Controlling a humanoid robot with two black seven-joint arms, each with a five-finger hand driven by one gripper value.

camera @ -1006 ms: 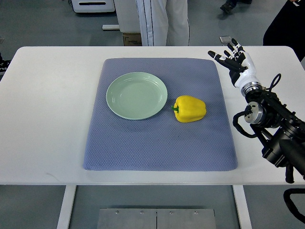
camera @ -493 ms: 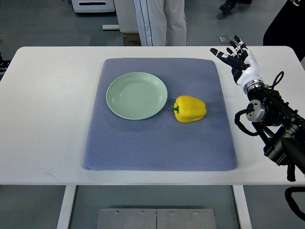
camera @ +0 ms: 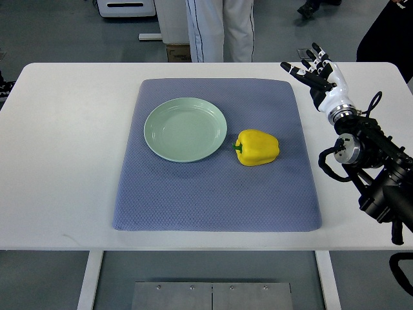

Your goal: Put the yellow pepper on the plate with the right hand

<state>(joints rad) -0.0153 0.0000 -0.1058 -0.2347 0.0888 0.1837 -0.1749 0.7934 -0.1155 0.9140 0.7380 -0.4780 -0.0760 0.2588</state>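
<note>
A yellow pepper (camera: pixel 257 147) with a green stem lies on its side on the blue-grey mat (camera: pixel 213 194), just right of a pale green plate (camera: pixel 185 129). The plate holds nothing. My right hand (camera: pixel 314 72) hovers over the table's far right, beyond the mat's top right corner and well apart from the pepper. Its fingers are spread and hold nothing. The right arm runs down the right edge of the top view. No left arm shows.
The mat covers the middle of a white table (camera: pixel 64 161). A person's legs in white trousers (camera: pixel 219 29) stand behind the far edge. Another dark-clothed figure (camera: pixel 390 32) is at the top right corner.
My right hand has shifted slightly toward the far edge and a little left, fingers still spread. Pepper and plate have not moved.
</note>
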